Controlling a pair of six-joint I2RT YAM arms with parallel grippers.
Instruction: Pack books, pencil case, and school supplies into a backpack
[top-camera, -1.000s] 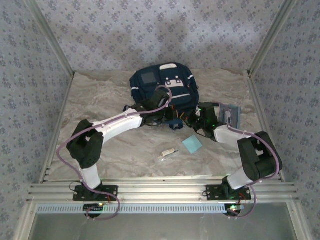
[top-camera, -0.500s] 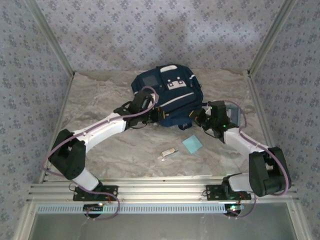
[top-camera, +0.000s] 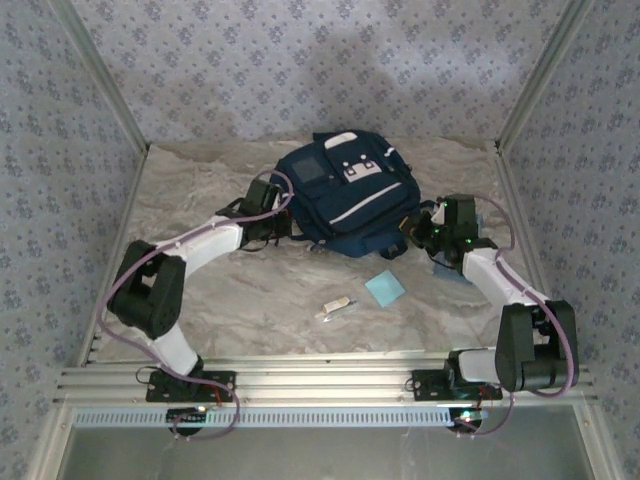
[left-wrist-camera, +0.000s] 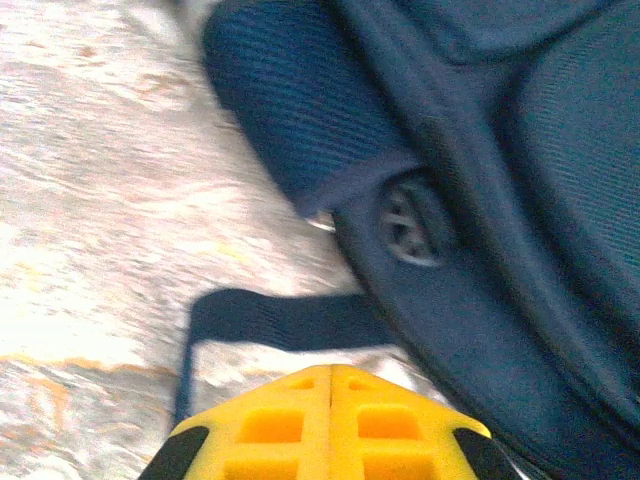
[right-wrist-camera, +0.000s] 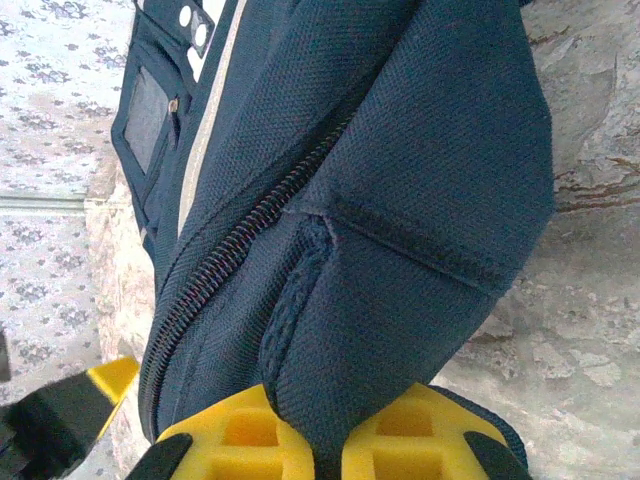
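Observation:
The navy backpack (top-camera: 350, 195) with white stripes lies at the back middle of the table. My right gripper (top-camera: 413, 228) is at its right side, shut on a fold of the navy fabric (right-wrist-camera: 400, 300) beside the zipper (right-wrist-camera: 240, 240). My left gripper (top-camera: 285, 220) sits at the bag's left edge; its yellow fingers (left-wrist-camera: 300, 420) are pressed together with nothing between them, just short of a dark strap loop (left-wrist-camera: 280, 320). The light-blue pad (top-camera: 385, 288) and the white stick (top-camera: 335, 308) lie on the table in front of the bag. The books and pencil case are hidden.
The marble-patterned tabletop (top-camera: 200, 200) is walled by patterned panels on three sides, with metal posts at the corners. An aluminium rail (top-camera: 320, 380) carrying both arm bases runs along the near edge. The right arm's forearm (top-camera: 495, 275) stretches along the right side.
Both arms have moved farther apart. The left gripper slid left off the backpack to its side. The backpack has turned and shifted right, with the right gripper on it.

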